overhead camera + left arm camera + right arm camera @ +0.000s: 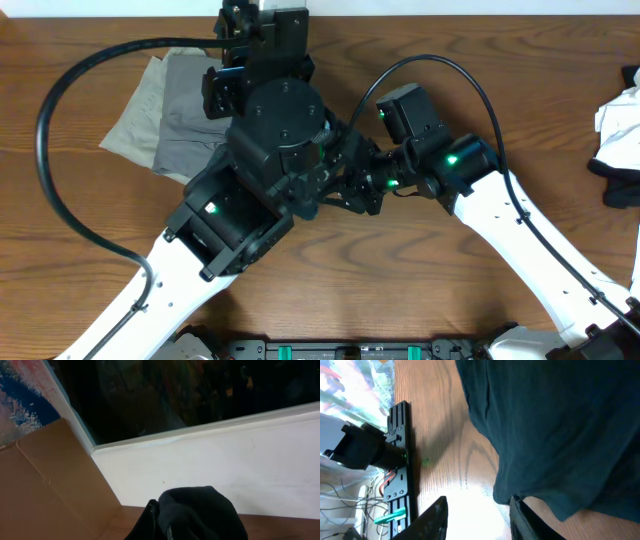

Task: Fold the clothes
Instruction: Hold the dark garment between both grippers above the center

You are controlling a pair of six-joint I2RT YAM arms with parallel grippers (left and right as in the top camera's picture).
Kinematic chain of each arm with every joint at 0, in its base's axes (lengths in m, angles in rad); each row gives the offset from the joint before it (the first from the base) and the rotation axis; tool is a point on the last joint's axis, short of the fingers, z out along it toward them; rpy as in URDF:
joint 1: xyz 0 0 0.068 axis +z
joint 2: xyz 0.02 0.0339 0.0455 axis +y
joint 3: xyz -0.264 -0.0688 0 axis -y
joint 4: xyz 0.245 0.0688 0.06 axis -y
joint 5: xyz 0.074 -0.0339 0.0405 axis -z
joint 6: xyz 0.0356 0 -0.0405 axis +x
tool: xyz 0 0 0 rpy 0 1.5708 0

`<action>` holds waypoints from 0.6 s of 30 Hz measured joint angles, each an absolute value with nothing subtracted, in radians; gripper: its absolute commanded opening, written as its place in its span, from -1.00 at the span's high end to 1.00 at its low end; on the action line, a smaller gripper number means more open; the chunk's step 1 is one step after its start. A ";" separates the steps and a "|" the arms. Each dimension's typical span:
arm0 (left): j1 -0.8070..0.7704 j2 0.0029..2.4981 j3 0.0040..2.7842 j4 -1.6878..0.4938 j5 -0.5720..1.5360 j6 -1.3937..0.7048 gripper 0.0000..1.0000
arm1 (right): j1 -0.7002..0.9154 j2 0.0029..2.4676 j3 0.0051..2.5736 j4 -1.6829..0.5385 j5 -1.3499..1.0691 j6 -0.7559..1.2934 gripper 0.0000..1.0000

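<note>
A brown wood-grain worktop (400, 290) fills the overhead view, with a pale strip (450, 8) running beyond its far edge. Seen from the left wrist, a white wall (225, 465) rises behind the worktop, a dark glossy pane (175, 395) above it and brown cardboard (45, 495) standing at its left. From the right wrist, light glares off the worktop in a bright patch (470, 505).

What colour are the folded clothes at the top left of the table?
Grey and khaki clothes, clearest in the overhead view.

Clothes (150, 130) lie on the tabletop (400, 280) at far left, partly under the left arm (270, 130); another heap (622, 135) lies at the right edge.
</note>
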State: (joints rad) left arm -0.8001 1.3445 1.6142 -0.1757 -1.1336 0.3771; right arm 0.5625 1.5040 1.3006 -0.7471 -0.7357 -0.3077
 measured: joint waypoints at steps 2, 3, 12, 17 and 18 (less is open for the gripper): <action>-0.800 1.347 1.614 -0.176 -1.132 0.377 0.88 | 0.562 1.504 1.301 -0.725 -0.735 -0.302 0.51; -0.800 1.348 1.614 -0.176 -1.130 0.377 0.88 | 0.563 1.504 1.300 -0.712 -0.736 -0.298 0.53; -0.803 1.349 1.614 -0.153 -1.114 0.377 0.88 | 0.612 1.572 1.300 -0.516 -0.720 -0.255 0.97; -0.831 1.349 1.614 -0.153 -1.107 0.377 0.88 | 0.600 1.663 1.299 -0.390 -0.525 -0.094 0.97; -0.838 1.349 1.614 -0.153 -1.106 0.377 0.88 | 0.593 1.678 1.299 -0.363 -0.486 -0.066 0.97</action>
State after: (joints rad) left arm -0.8375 1.3487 1.6142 -0.1528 -1.1061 0.3775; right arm 0.5934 1.6783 1.2991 -0.3634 -0.4858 -0.0658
